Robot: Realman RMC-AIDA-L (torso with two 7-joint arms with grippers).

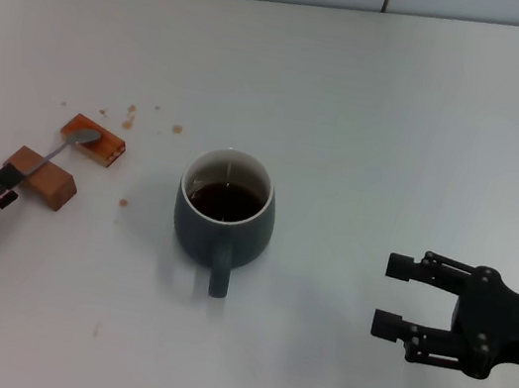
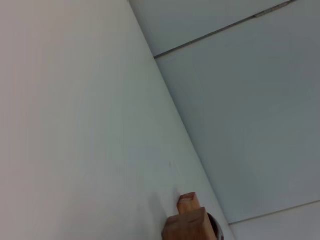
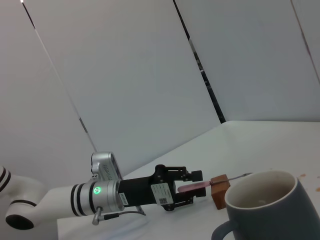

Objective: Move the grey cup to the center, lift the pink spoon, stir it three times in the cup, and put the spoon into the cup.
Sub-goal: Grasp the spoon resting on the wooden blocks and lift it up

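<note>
The rounded dark grey-blue ceramic cup (image 1: 223,216) stands upright near the middle of the white table (image 1: 402,129), its thick handle pointing toward the robot. Its white interior holds dark brown liquid.

The small spoon with the pale pink handle (image 1: 53,154) lies to the robot's left of the cup, well apart from it. Its silver bowl rests on the farther brown rectangular block (image 1: 94,140); its grey neck passes over the nearer brown block (image 1: 41,176). Brown crumbs (image 1: 132,116) are scattered on the table beyond the blocks.

The left claw (image 1: 2,181) sits low at the table's left edge, just to the robot's left of the nearer block. In the right wrist view the left claw (image 3: 196,187) is closing around the pink handle (image 3: 192,187), with the spoon not lifted off the blocks.

The right claw (image 1: 400,297) hovers to the robot's right of the cup, well apart from it, fingers spread and grasping nothing.
</note>
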